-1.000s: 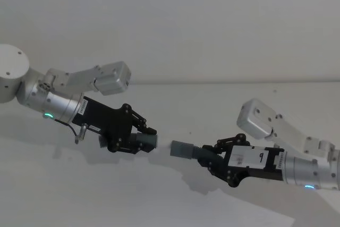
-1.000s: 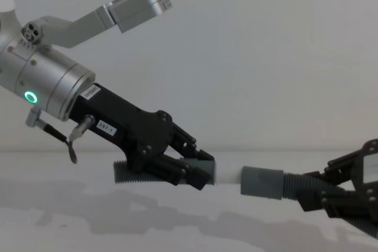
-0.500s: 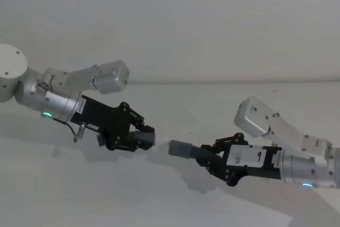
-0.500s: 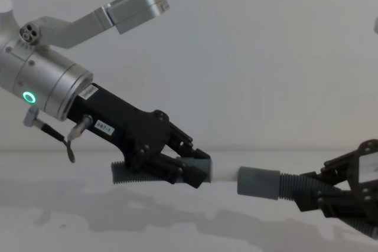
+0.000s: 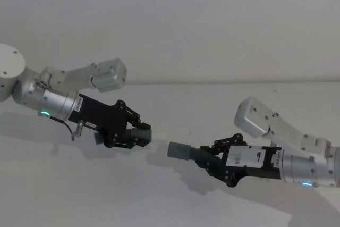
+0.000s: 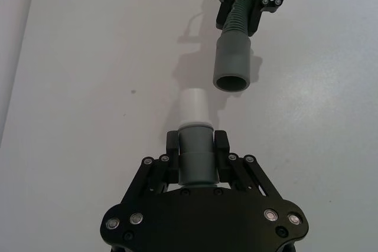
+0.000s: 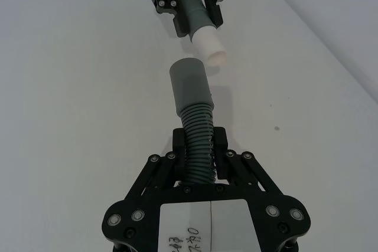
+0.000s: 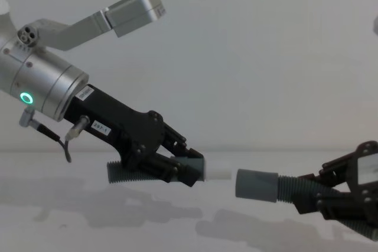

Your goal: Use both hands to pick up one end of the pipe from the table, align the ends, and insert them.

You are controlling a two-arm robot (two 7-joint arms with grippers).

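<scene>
Pipe in two pcs, both held up off the desk point(image 5: 175, 206), one per hand. Desk is plain white matte w/ faint arm shadows; behind it a bare pale wall, nothing else in the room to note.

Left hand point(image 5: 139, 134) comes in from the left, silver wrist w/ green ring light point(image 8: 26, 98), fingers closed on the short piece point(image 8: 155, 170) right at its grey cuff point(image 6: 195, 160). A white spigot end point(image 6: 195, 108) sticks out past the fingertips; ribbed tail pokes out behind the hand in chest view.

Right hand point(image 5: 210, 159) comes in from lower right, fingers closed on the ribbed hose point(image 7: 198, 146) of the longer piece, a bit behind its cuff. That grey socket cuff point(image 5: 181, 151) projects forward, open mouth visible in left wrist view.

Ends face each other, roughly in line, near but apart: clear gap between white spigot and socket cuff in chest view, not touching, not inserted. In left wrist view the socket sits slightly off to one side of the spigot axis. In head view the right-hand piece sits a little lower than the left-hand one.
</scene>
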